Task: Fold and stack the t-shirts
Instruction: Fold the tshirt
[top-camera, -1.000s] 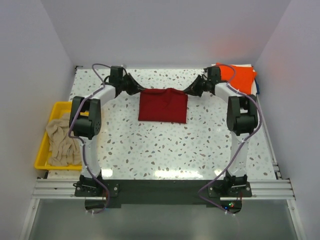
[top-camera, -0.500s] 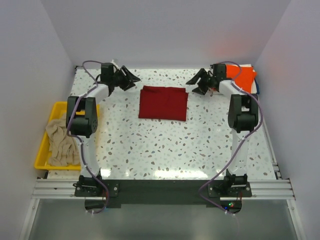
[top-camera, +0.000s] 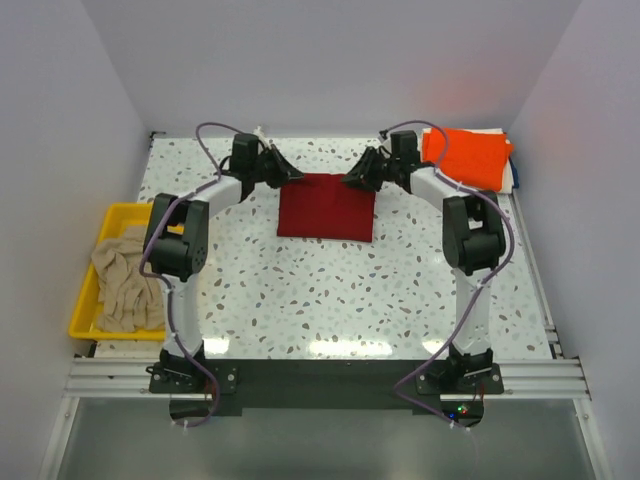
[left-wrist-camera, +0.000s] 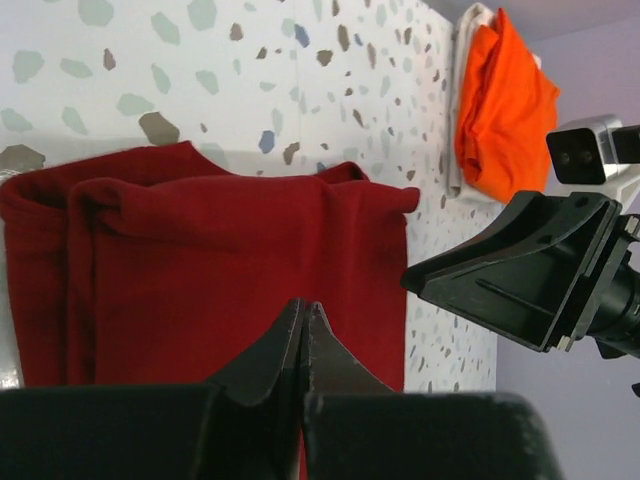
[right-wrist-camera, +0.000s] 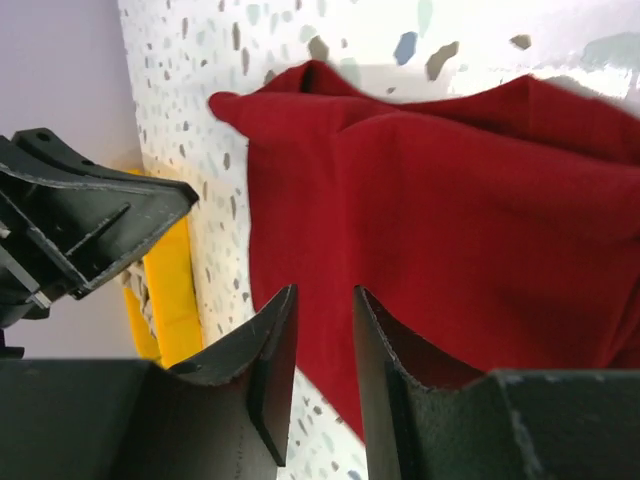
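Note:
The dark red t-shirt (top-camera: 326, 206) lies folded flat at the back middle of the table; it also shows in the left wrist view (left-wrist-camera: 220, 260) and the right wrist view (right-wrist-camera: 450, 220). My left gripper (top-camera: 297, 176) is shut and empty, its tips (left-wrist-camera: 303, 304) just over the shirt's far left edge. My right gripper (top-camera: 348, 181) hovers over the far right edge, its jaws (right-wrist-camera: 322, 290) a little apart with nothing between them. The orange t-shirt (top-camera: 468, 158) lies folded at the back right corner. The beige t-shirt (top-camera: 124, 282) lies crumpled in the tray.
A yellow plastic tray (top-camera: 85, 305) stands on the table's left side. White walls close in the back and both sides. The orange shirt rests on a white sheet (left-wrist-camera: 462, 120) by the right wall.
One second ago both grippers held the red shirt's far corners. They let go and swung outward, and have now come back in over the shirt's far edge. The shirt lies flat.

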